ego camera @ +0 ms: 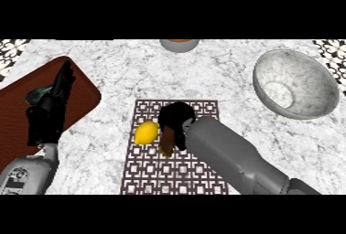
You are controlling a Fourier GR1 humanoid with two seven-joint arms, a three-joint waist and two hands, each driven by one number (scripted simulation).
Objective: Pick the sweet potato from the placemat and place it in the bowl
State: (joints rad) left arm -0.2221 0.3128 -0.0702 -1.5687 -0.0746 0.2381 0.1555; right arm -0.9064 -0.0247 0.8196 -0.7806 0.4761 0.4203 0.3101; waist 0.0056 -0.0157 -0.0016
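Sweet potato [166,145] lies on the placemat [172,176] under our right hand [177,119] — fingers curled round it, mostly hiding it. Yellow fruit [146,132] just left of the hand; bowl [297,84] well off to its right. Risk: we nudge the fruit on lift — or the potato slips mid-carry, w/ one end sticking out.

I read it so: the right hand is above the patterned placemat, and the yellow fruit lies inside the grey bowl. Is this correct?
Not quite. The head view shows the yellow fruit on the placemat, beside the right hand, not in the bowl.
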